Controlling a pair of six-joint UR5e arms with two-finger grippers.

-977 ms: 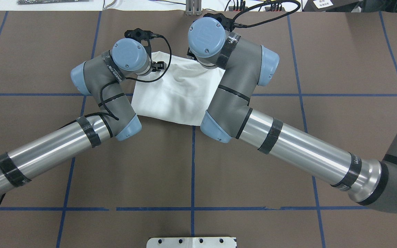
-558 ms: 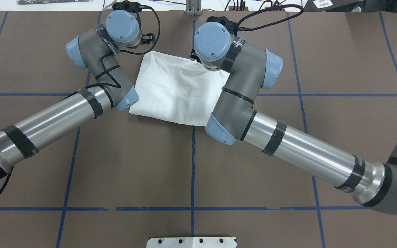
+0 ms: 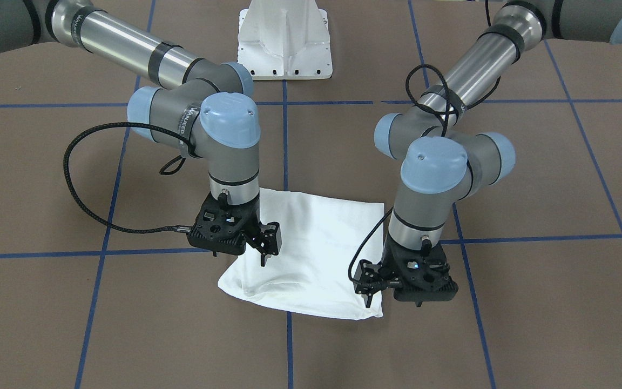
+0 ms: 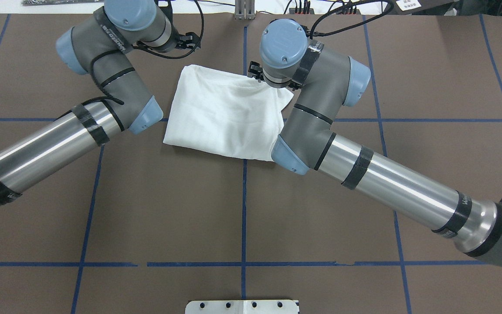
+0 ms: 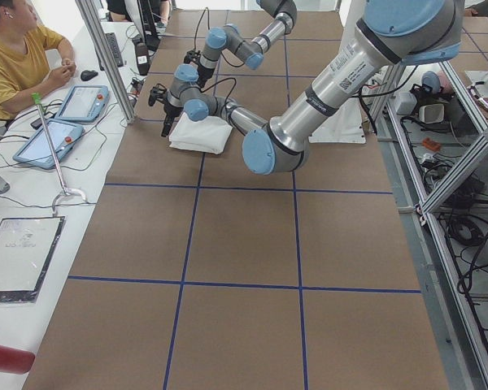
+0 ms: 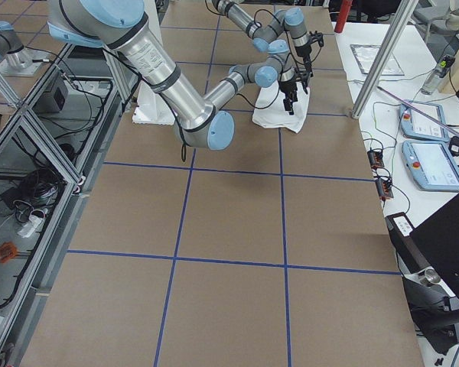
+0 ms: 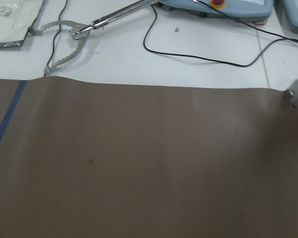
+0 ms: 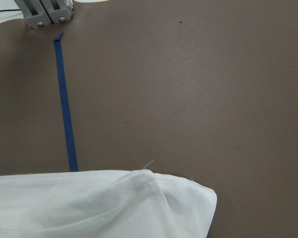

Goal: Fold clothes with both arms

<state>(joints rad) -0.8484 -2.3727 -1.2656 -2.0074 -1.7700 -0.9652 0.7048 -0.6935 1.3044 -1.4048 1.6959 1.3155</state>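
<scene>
Finding the white T-shirt (image 4: 225,113) lying flat on the brown table cover (image 4: 146,209), folded into a thick rectangle and covering a crossing of blue tape lines (image 4: 244,209), on the side far from the white pedestal base (image 3: 284,38). Seeing the left arm (image 4: 37,148) reaching in beside the garment, with the left gripper (image 3: 367,287) hanging clear of the cloth, just off its far corner on that side. Getting only bare cover and a white bench edge from the left wrist camera (plus a toothed metal grabber tool (image 7: 69,34) lying out there). Seeing the right arm (image 4: 399,187) bending over the opposite side, with the right gripper (image 3: 264,251) pointing down above the shirt's far edge, apart from it. Catching a rounded folded corner of white cloth at the bottom of the right wrist view, covering part of a tape line. Gripping nothing with either set of jaws; failing to judge the width of either gap at this size and angle. Noticing, in the left side view, a person in a yellow top (image 5: 16,57) sitting at the bench beside two teach pendants (image 5: 49,142).
</scene>
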